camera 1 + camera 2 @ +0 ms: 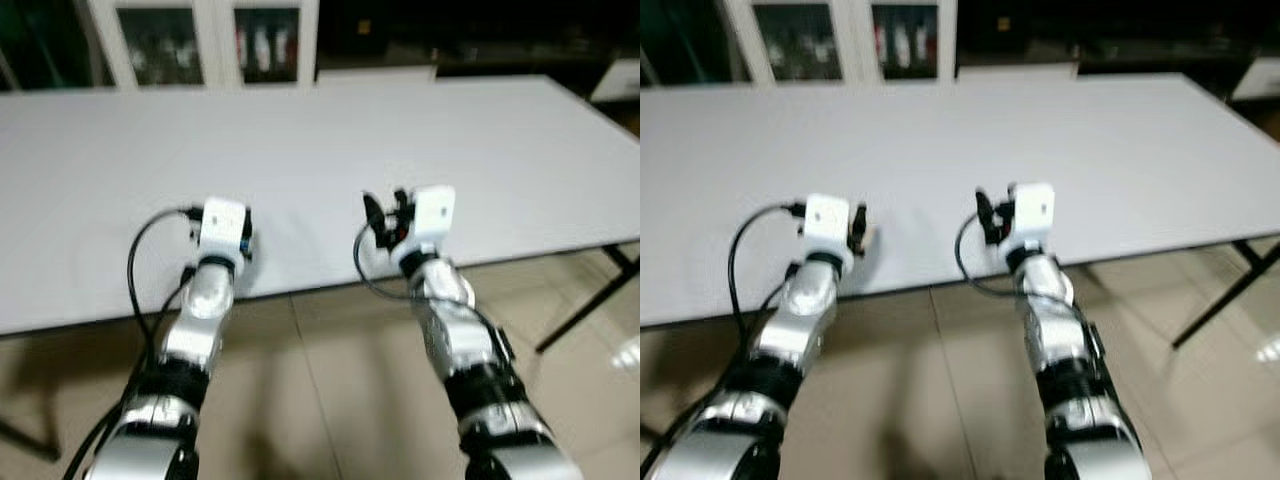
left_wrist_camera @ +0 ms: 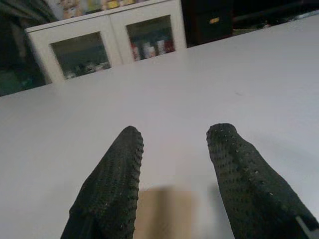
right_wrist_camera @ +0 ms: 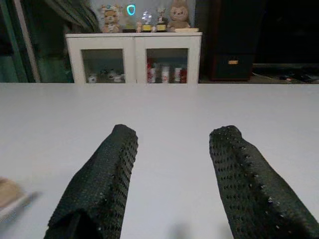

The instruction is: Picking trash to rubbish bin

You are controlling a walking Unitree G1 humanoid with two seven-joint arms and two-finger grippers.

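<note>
Both grippers hover with fingers spread over the near edge of a smooth white table (image 1: 330, 130), the left gripper (image 2: 174, 149) poised over a small flat tan scrap (image 2: 162, 211) of trash, apparently paper or card, which it likely must descend and pinch next; right gripper (image 3: 172, 149) empty.

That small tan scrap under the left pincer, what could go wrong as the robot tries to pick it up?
The tan scrap looks thin and flat on the white table, so the open left pincer may slide over it or scrape the tabletop. It also lies near the table's front edge, so a nudge could push it onto the floor. The right pincer, open and close by, might get in the way.
</note>
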